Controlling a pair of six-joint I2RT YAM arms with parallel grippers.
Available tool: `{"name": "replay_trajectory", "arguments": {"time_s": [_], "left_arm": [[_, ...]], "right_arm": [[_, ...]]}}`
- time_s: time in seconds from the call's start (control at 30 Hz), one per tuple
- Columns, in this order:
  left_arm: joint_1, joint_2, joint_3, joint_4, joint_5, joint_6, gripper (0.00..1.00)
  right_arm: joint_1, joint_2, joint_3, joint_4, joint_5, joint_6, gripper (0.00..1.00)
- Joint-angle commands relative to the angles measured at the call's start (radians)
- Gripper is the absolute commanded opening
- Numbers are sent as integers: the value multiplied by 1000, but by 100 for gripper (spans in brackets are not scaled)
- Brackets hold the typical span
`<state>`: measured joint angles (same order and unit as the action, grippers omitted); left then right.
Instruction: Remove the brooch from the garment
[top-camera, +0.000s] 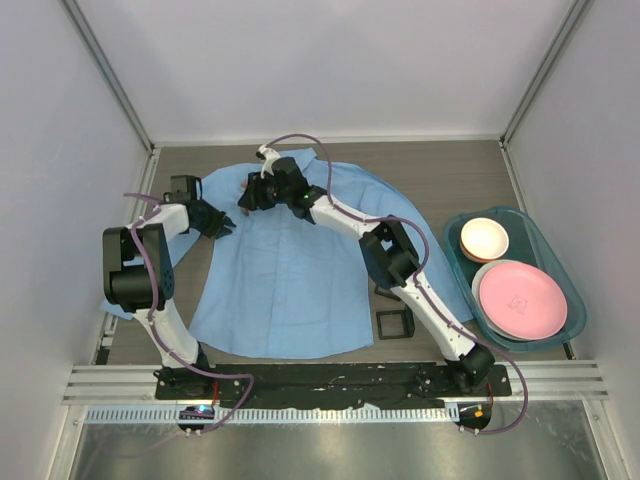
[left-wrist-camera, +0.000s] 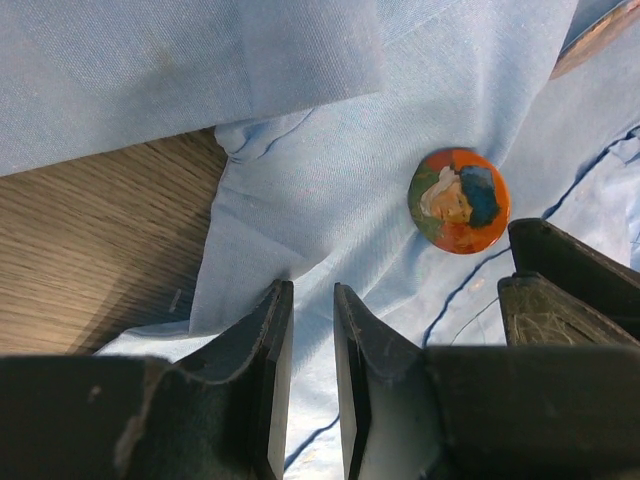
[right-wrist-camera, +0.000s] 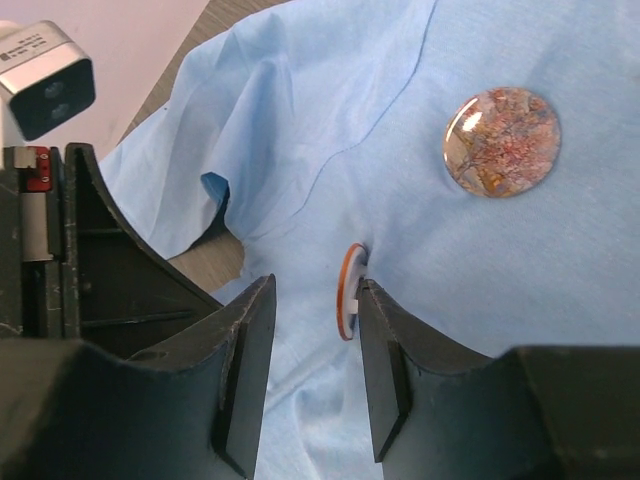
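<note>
On my feed, a wood-grain table (top-camera: 470, 165) sits boxed in by plain white panels: a back wall (top-camera: 330, 60), a left wall (top-camera: 50, 150) and a right wall (top-camera: 600, 120). Grey metal posts (top-camera: 105, 70) climb the back corners. An aluminium rail (top-camera: 110, 382) crosses the near edge, with a brushed steel sheet (top-camera: 330, 450) below it. The light is soft and even.

Both arms reach forward; left end effector (left-wrist-camera: 310, 290) narrowly parted, right end effector (right-wrist-camera: 315, 285) parted wider.
</note>
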<state>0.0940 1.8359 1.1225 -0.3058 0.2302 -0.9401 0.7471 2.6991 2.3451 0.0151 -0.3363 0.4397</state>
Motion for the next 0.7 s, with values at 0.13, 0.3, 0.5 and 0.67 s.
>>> {"name": "replay_trajectory", "arguments": {"time_s": [0.13,0.3,0.5,0.67], "left_arm": [[6,-50,5,14,-2,4,26],[6,-50,5,13,-2,7,26],[6,-50,7,11,-3,9,26],[6,-49,5,7,-5,11,26]], "right_arm": [[5,22,46,9,10,-19,41],[12,28,56,9,23,-16,36],[12,27,53,8,37,-9,23],[14,22,46,9,46,8,19]]}}
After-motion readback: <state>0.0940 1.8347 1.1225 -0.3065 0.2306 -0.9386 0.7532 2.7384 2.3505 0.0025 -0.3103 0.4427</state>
